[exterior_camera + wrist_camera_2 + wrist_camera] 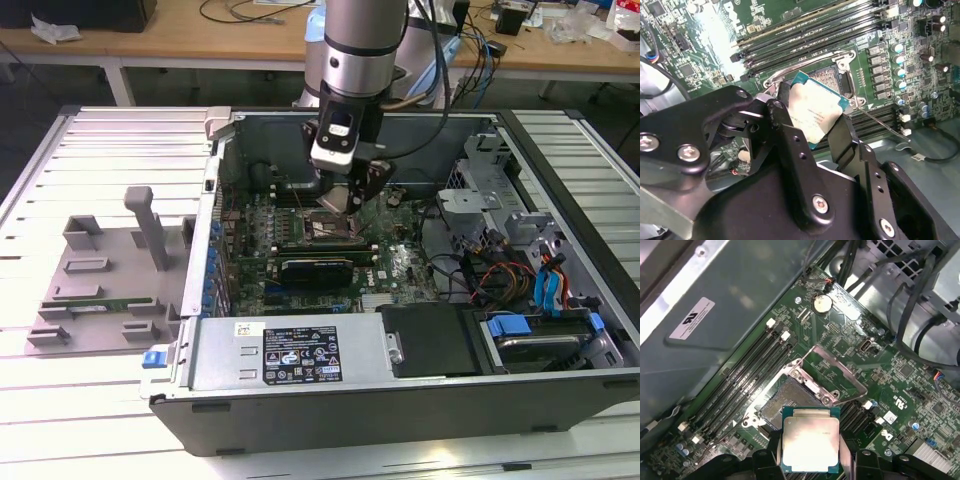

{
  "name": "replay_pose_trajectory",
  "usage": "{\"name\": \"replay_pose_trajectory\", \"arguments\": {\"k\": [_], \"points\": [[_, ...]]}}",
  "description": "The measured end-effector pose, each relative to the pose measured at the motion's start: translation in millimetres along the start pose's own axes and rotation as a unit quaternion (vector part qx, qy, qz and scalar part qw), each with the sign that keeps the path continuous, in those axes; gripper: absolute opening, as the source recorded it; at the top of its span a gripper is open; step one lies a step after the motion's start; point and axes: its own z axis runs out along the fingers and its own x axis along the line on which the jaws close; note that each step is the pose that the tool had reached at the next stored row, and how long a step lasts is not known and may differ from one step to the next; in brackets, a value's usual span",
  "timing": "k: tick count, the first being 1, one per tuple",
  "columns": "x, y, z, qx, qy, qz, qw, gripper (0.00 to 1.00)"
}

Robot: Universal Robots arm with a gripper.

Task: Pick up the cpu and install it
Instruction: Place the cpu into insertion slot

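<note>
The gripper point(812, 122) has its two black fingers point(785, 130) squeezed tight on the cpu point(815, 112), one finger on each side of it. In both wrist views the cpu is up in the air with its shiny silver side showing, tipped a little, right over the open socket point(782, 402) on the green board point(840, 345), and the socket's metal frame point(842, 375) is flipped up out of the way. In the exterior view the arm reaches down into the open computer case point(300, 360), which lies on a grey table point(100, 150).
</note>
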Motion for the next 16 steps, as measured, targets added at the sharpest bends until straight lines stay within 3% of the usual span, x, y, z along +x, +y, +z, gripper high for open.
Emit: {"name": "replay_pose_trajectory", "arguments": {"k": [3,6,12,16], "points": [[0.0,0.0,0.3,0.0016,-0.0013,0.022,0.9998,0.55],[0.0,0.0,0.7,0.0030,-0.0022,0.049,0.9988,0.55],[0.0,0.0,1.4,0.0035,-0.0021,0.071,0.9975,0.55],[0.0,0.0,2.0,0.0046,-0.0027,0.093,0.9956,0.55]]}}
